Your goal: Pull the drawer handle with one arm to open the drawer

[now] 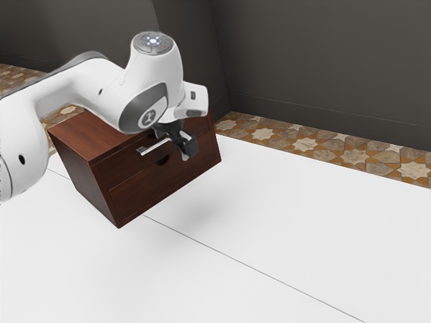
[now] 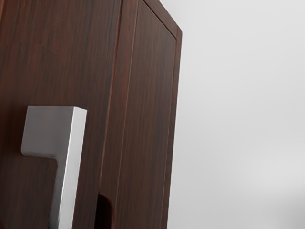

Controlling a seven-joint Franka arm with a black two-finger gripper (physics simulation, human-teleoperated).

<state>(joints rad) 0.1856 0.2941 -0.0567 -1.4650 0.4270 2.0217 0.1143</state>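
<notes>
Dark grey walls (image 1: pixel 303 54) closed the room behind, and a strip of patterned floor tiles (image 1: pixel 323 145) ran along their foot. In front of it lay the white desk (image 1: pixel 303 222), with one thin line (image 1: pixel 236 259) crossing it on the slant.

From the exterior view's left came the white arm (image 1: pixel 81 94), reaching over a dark wooden cabinet (image 1: pixel 81 145) that stood on the desk. The drawer (image 1: pixel 131 168) took the upper part of the cabinet's front, and a plain lower panel (image 1: pixel 161 192) sat under it. As far as I could see, the drawer's front was level with that panel. A pale metal handle (image 1: pixel 158 145) lay across the drawer, and a small dark recess (image 1: pixel 161 160) was just below it.

The black jaws hung at the end of the handle nearer to the exterior view's right, very close to it. Whether they touched it, and whether they were clenched or released, I could not tell. Further to the right the desk went on white up to the tiles.

From the hand's camera the handle (image 2: pixel 62 143) appeared near – a flat grey bar with a square corner, standing off the reddish-brown wood (image 2: pixel 57 57). The dark recess (image 2: pixel 102 210) showed beside it, then a framed wooden panel (image 2: pixel 147 119), and past its edge the pale desk (image 2: pixel 248 119).
</notes>
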